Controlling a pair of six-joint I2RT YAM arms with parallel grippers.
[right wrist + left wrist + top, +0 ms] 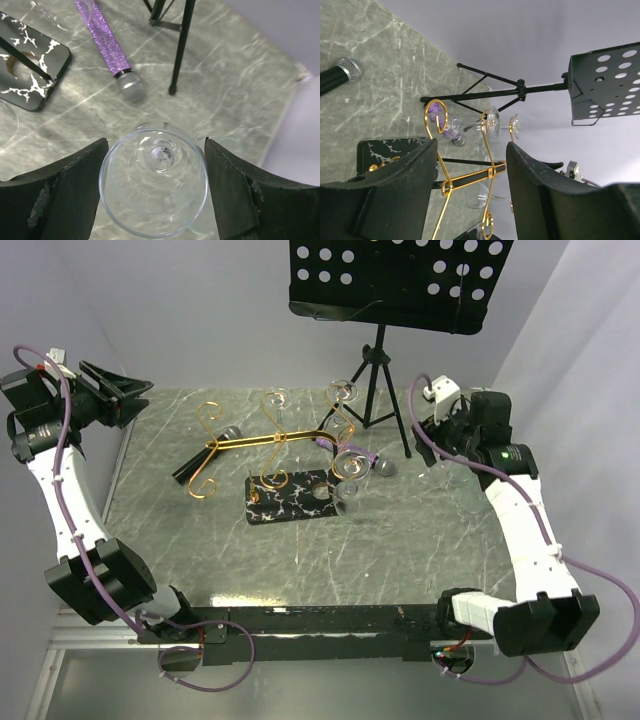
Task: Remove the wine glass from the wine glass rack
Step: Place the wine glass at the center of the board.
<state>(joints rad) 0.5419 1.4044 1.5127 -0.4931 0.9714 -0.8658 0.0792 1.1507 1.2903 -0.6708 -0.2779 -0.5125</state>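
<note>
Clasps clear wine glass [154, 185] in right hand [156, 150] near tabletop's [400, 540] far-right corner, off gold curled-arm rack [270, 440], with left hand [472, 150] parted, empty.

A purple microphone [107, 45] lies beside the black music stand [400, 275].

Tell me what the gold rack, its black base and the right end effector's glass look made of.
Gold wine glass rack: likely metal wire, shiny, thin curled arms. Flat black base: marble-look slab with white veins, possibly stone or imitation. Clear wine glass: glass, perhaps clear plastic; transparent with bright reflections.
</note>
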